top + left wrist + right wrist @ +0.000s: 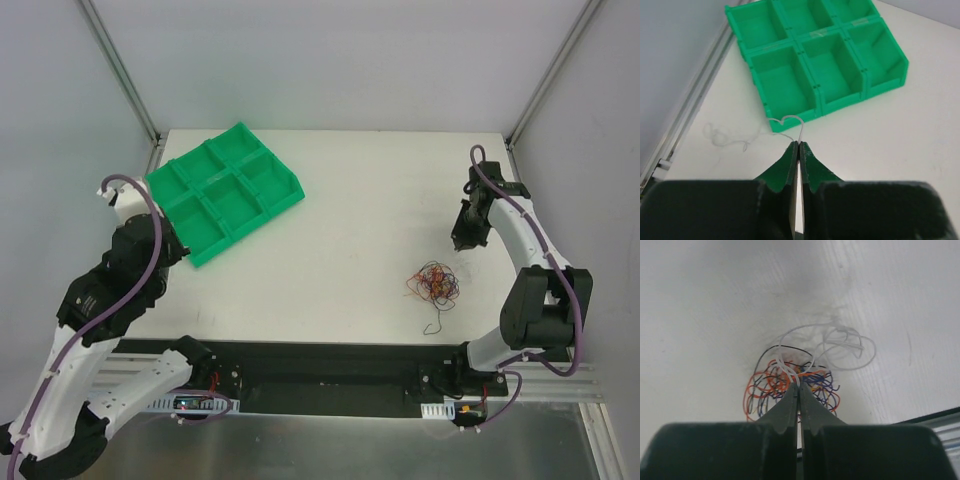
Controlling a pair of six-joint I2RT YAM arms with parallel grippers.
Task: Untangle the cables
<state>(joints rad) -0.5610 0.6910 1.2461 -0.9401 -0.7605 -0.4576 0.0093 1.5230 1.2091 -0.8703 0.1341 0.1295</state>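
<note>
Left fingers (798, 144) together, pinching white cable (801, 132) at tips; green tray (840, 102) beyond. Right fingers (798, 385) together, pinching white strand (785, 368); coloured tangle (766, 384) just past tips.

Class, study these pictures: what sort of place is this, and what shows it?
Most likely a robotics lab workcell: two robot arms mounted in front of a white table, metal frame posts around it, a green tray and tangled cables.
</note>
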